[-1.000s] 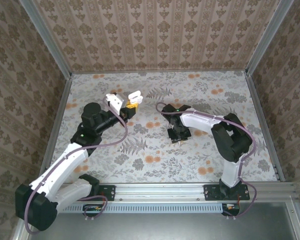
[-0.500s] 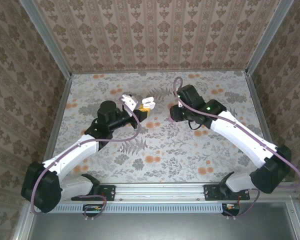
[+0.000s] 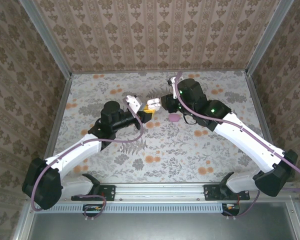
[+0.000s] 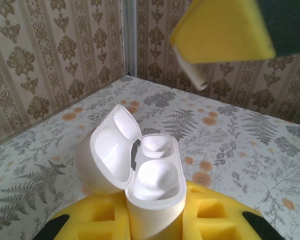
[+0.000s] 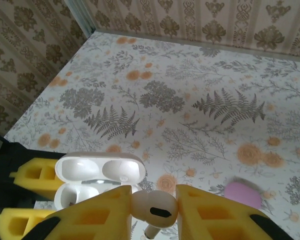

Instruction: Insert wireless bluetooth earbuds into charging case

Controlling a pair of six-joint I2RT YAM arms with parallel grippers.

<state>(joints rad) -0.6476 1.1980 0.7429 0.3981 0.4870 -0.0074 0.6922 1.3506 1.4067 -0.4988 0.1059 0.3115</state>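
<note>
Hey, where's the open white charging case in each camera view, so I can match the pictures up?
Top external: the charging case sits just above centre, between the two arm tips.
Left wrist: the case is at lower centre, its lid swung open to the left.
Right wrist: the case is at lower left, open.
Shared landmark: the yellow pads of the left tool, clamped on the case.
</note>
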